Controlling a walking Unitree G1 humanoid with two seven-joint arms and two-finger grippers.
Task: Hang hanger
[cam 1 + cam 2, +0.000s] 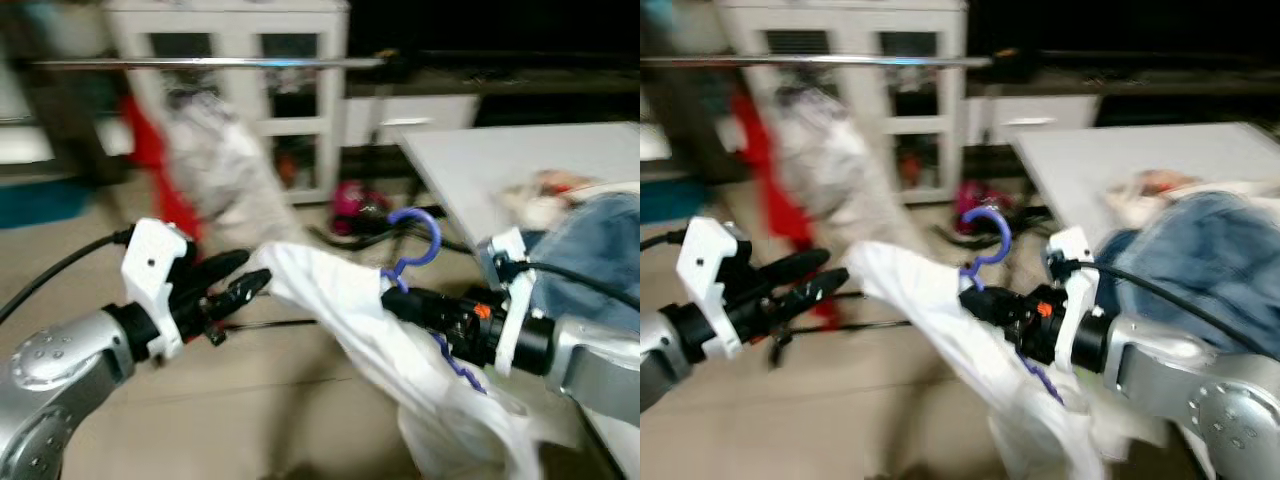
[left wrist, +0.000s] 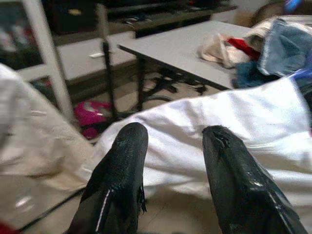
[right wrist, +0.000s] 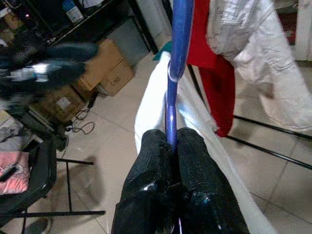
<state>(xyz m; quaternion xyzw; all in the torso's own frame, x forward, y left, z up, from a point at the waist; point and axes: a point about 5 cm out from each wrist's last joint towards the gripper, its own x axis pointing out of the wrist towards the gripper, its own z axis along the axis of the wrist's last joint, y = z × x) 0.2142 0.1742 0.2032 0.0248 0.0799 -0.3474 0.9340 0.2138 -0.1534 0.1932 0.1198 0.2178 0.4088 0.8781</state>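
My right claw point(image 1: 398, 300) was clamped on the hanger point(image 1: 420, 248), hook up; the rail point(image 1: 200, 63) lay ahead, above. My left claw point(image 1: 245, 280), parted, was empty, just off the shirt point(image 1: 340, 320).

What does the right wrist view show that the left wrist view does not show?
Right wrist view: the right hand shut on the blue hanger, cardboard boxes and a red garment on the rack. Left wrist view: the open left hand, the grey table and blue jeans on it. Both: the white shirt on the hanger.
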